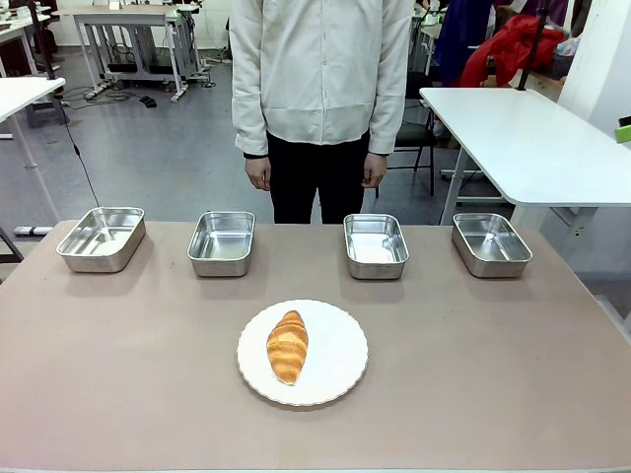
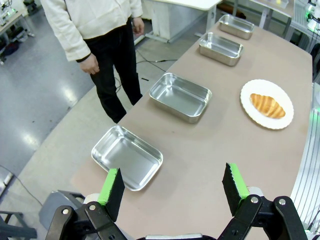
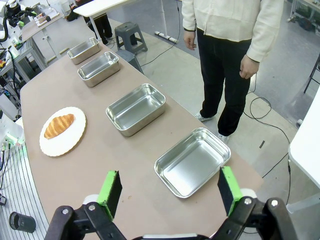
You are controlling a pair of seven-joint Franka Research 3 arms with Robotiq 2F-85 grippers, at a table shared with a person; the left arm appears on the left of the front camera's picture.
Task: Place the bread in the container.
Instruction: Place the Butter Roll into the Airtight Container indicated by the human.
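A golden-brown croissant, the bread (image 1: 287, 346) (image 2: 267, 105) (image 3: 59, 125), lies on a round white plate (image 1: 335, 389) at the table's near middle. Several identical steel pans stand in a row along the far edge; nothing marks one as the container: far left (image 1: 102, 237), inner left (image 1: 221, 242), inner right (image 1: 376, 245), far right (image 1: 491, 243). All look empty. My left gripper (image 2: 172, 186) hangs open high above the table's left end. My right gripper (image 3: 170, 189) hangs open above the right end. Neither holds anything.
A person in a cream jacket (image 1: 320, 69) stands at the far side behind the pans, hands down at the sides. Another white table (image 1: 523, 138) stands off to the right. Bare brown tabletop (image 1: 118, 365) surrounds the plate.
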